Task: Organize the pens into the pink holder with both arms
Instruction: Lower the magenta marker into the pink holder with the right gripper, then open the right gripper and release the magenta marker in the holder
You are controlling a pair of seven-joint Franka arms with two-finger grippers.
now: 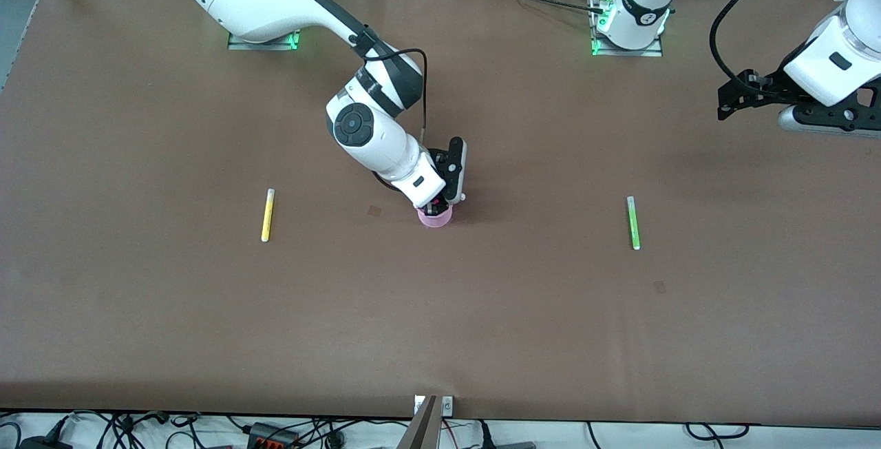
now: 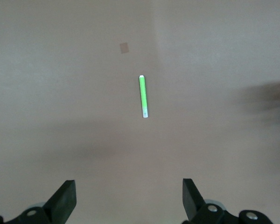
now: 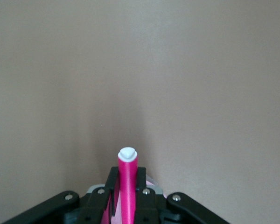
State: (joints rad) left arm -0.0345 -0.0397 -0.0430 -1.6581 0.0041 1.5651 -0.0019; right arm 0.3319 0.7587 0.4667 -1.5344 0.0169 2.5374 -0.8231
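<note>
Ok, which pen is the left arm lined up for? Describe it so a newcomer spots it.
Start at the pink holder mid-table, under the right gripper shut on the magenta pen. Toward the left arm's end lies the light green pen, below the open left gripper. The yellow pen lies toward the right arm's end.

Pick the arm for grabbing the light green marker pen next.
Left, probably. The left gripper hangs open over its end of the table, light green marker pen straight ahead. The right gripper is shut on the magenta-pink pen at the translucent pink cup.
</note>
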